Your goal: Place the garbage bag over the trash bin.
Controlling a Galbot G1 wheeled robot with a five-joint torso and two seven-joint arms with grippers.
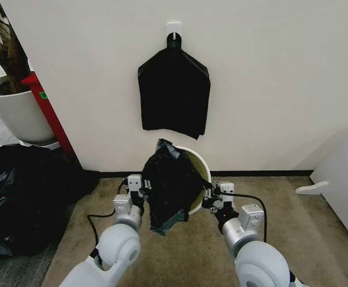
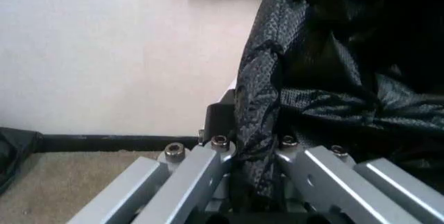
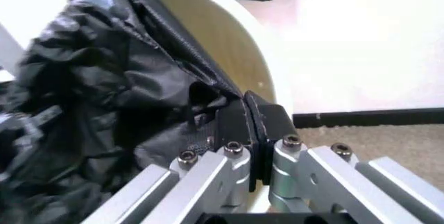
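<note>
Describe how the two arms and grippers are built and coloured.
Both arms are white with rounded joints and silver-grey wrist sections, with black cables. The left gripper and right gripper have ribbed aluminium linkages with hex bolts and black finger pads.

One garbage bag point(image 1: 169, 191) is held up between two end effectors: the left end effector point(image 1: 139, 190) and the right end effector point(image 1: 211, 195), each pinching an edge of it. One trash bin point(image 1: 199, 170) stands behind the bag. One flat black bundle point(image 1: 174, 92) hangs on one white hook point(image 1: 173, 27). One heap of black bags point(image 1: 18, 191) lies on the floor, beside one white plant pot point(image 1: 18, 110).
</note>
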